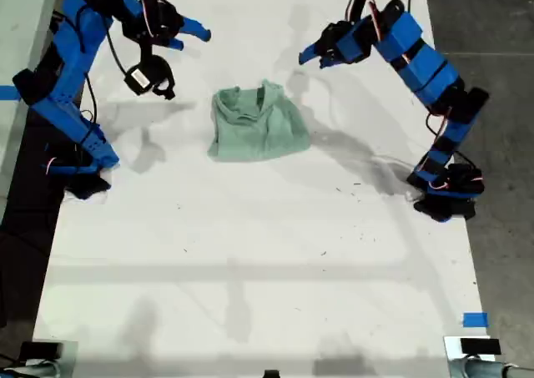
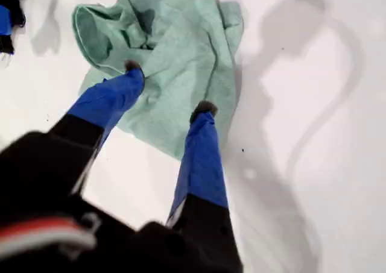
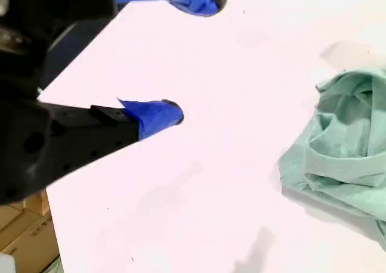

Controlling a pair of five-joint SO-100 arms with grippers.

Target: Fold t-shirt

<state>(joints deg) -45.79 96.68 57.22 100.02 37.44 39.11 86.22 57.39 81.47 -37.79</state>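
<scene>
Soft mint cloth: t-shirt point(image 1: 257, 123) bunched on white counter point(image 1: 250, 253), light, floppy. My first gripper point(image 2: 167, 89) spread above it. My second gripper point(image 3: 196, 53) spread, well apart. Grab maybe thin edge.

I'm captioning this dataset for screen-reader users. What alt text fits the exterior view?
A crumpled, partly folded mint-green t-shirt lies on a white table, between two blue robot arms. Both open grippers hang above the table, holding nothing: my first gripper toward the exterior view's right, my second gripper toward its left.
</scene>
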